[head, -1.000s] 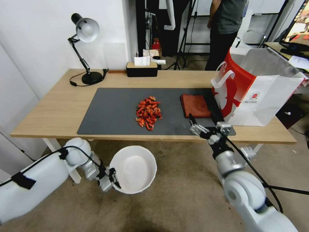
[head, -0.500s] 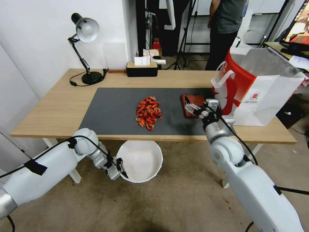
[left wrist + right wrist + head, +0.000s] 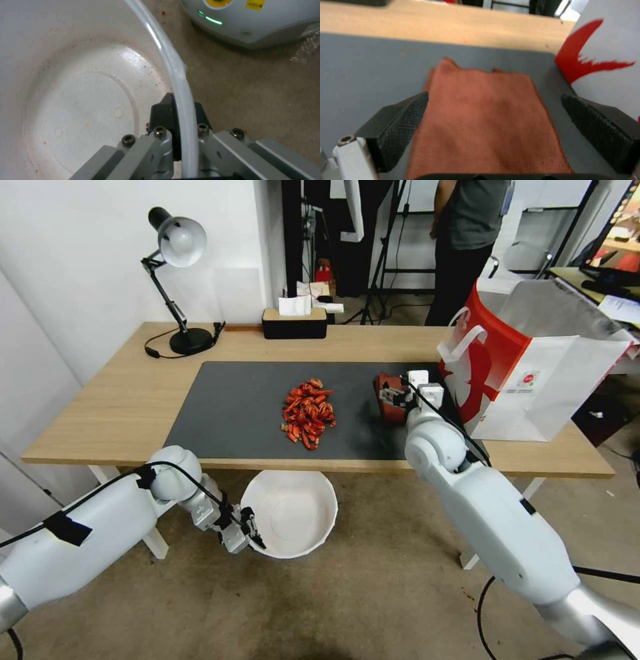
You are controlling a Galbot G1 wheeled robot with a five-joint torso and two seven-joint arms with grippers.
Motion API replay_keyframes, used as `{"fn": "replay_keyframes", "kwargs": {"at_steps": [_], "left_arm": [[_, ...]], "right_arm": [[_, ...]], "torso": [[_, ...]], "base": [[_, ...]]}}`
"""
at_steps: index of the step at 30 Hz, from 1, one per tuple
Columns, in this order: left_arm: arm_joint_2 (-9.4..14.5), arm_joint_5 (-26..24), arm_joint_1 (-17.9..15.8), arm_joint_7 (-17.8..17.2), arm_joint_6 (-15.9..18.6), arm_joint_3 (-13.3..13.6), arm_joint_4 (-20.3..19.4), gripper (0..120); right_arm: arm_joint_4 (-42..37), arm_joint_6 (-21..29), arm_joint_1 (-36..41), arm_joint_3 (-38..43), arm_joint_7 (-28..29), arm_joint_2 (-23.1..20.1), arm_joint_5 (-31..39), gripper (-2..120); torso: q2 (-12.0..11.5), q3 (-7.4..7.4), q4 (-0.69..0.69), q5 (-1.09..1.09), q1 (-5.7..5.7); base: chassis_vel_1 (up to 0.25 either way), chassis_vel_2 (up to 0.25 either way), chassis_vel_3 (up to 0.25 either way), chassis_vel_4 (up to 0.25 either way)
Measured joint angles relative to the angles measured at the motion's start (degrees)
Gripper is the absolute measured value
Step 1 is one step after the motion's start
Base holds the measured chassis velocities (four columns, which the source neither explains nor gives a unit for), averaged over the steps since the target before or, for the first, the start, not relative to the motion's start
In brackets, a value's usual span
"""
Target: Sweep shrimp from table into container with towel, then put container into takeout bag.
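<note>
Shrimp [image 3: 308, 413] lie heaped at the middle of the dark grey mat [image 3: 233, 410] on the table [image 3: 113, 407]. Right of the heap, at the mat's end, the rust-red towel [image 3: 486, 120] lies flat, largely hidden in the head view by the right gripper [image 3: 395, 395]; its pads [image 3: 403, 125] stand wide apart, one off each side of the cloth, closed on nothing. The takeout bag [image 3: 533, 373] stands just right of the towel. Below the mat's near edge, off the table, the left gripper [image 3: 248, 527] pinches the rim of the white container [image 3: 291, 523], whose far wall is cut off in the wrist view.
</note>
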State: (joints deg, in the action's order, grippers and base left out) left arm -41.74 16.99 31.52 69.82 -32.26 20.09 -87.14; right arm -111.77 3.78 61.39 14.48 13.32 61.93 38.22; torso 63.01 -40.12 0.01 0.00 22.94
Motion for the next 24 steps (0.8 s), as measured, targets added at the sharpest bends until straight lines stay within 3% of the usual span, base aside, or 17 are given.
{"fn": "replay_keyframes", "kwargs": {"at_steps": [6,10,18,20,24], "left_arm": [[-0.51,-0.94,-1.06,-0.02,0.69,0.65,0.23,0],[-0.52,-1.12,-1.05,-0.04,0.93,0.68,-0.03,0],[0.31,-1.26,-0.84,-0.16,1.30,0.68,-1.22,0],[0.68,-1.28,-0.73,-0.64,1.31,0.63,-1.52,0],[0.77,-1.26,-0.60,-0.87,1.31,0.47,-1.66,0]], "right_arm": [[5.66,5.04,-8.57,-4.24,4.36,-0.49,-0.21,100],[6.85,6.98,-10.41,-5.39,6.15,-0.56,-0.81,100],[11.52,16.79,-18.79,-12.14,15.29,-0.40,-1.63,100],[13.44,20.70,-21.83,-13.92,20.40,0.48,-0.46,97],[16.60,24.14,-25.00,-15.25,23.32,1.50,0.75,86]], "torso": [[0.00,0.00,-0.01,0.01,0.00],[0.00,0.00,0.00,0.00,0.00],[0.01,0.01,0.00,0.00,-0.01],[0.01,0.00,0.00,0.00,-0.01],[0.01,0.01,0.00,-0.01,-0.02]], "base": [[0.000,0.000,0.000,0.000],[0.000,0.000,0.000,0.000],[0.000,0.000,0.000,0.000],[0.000,0.000,0.000,0.000],[0.000,0.000,0.000,0.000]]}}
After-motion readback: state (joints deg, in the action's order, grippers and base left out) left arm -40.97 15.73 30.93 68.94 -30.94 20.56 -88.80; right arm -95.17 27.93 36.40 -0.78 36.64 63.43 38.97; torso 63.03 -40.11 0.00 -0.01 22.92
